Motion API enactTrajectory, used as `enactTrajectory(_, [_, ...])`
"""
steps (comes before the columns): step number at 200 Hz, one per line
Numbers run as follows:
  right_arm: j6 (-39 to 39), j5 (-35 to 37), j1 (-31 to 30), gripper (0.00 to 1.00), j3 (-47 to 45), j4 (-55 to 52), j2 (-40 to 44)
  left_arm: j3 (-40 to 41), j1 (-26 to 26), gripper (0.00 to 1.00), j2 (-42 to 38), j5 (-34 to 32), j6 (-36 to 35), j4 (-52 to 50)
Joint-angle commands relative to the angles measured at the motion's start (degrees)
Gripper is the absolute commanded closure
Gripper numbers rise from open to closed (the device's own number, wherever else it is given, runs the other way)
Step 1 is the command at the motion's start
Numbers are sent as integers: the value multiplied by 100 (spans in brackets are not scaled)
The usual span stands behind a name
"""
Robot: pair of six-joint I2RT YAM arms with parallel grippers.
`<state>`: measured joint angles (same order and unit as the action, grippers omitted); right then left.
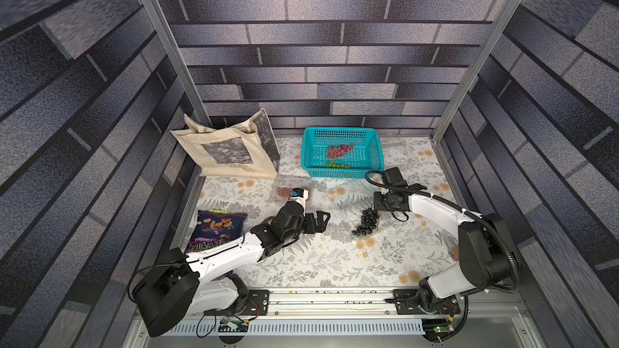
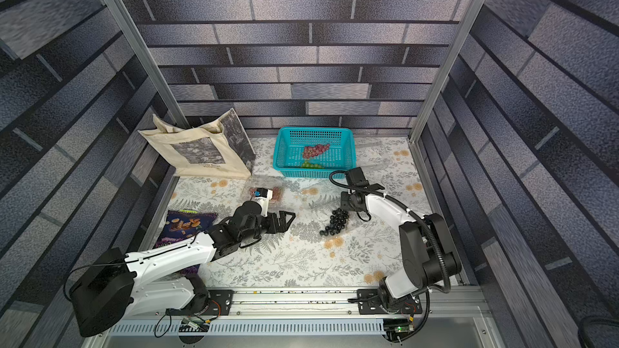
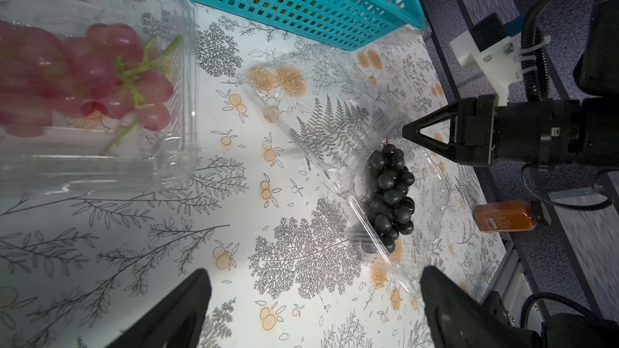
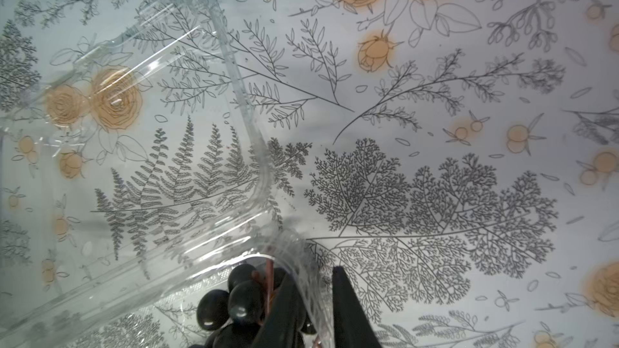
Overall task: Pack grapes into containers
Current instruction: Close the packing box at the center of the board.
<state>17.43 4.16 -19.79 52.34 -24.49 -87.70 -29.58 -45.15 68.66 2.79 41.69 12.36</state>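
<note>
Right at the right gripper [image 4: 313, 277], a clear wall of the box [image 3: 435, 192] sits between the two jaws. The jaws are close together, but we cannot tell if they squeeze it yet. The dark grapes [image 3: 390, 195] lie in that box, just beside the fingertips. Their stem [image 4: 269, 276] points toward the jaws.

We think the box is light and thin. It will bend and may slip, so the rim at a corner looks like the best spot to hold. The grapes are round, smooth and soft. Squeezed hard, they could squash or pop off, so we would hold the stem or push them softly.

A bit farther out, the lid [image 4: 187, 128] lies open. Its far end is near the basket [image 1: 341, 128], so there is little room that way. The basket grapes [image 1: 339, 153], red and green, wait inside it.

Across from the right gripper, the cloth [image 3: 234, 229] is bare. The left gripper [image 3: 315, 271] hangs there with its jaws wide apart and holds nothing. Beside it is the other box [image 3: 100, 169] with red grapes [image 3: 83, 75] inside. To the right of the right gripper, an orange bottle [image 3: 505, 217] lies near the edge of the cloth.
</note>
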Motion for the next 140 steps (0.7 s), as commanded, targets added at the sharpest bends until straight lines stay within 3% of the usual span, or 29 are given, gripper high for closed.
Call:
enactTrajectory(1, [-211, -170, 23, 84, 170, 106, -89, 110, 62, 0, -126, 58, 100, -104])
enactTrajectory(58, [-391, -196, 24, 86, 449, 158, -495, -26, 182, 0, 221, 255, 162, 5])
enactTrajectory(83, [-545, -201, 29, 95, 497, 164, -554, -190, 184, 0, 482, 313, 198, 106])
enactTrajectory(140, [-602, -486, -40, 100, 61, 382, -35, -744, 256, 0, 1110, 301, 416, 175])
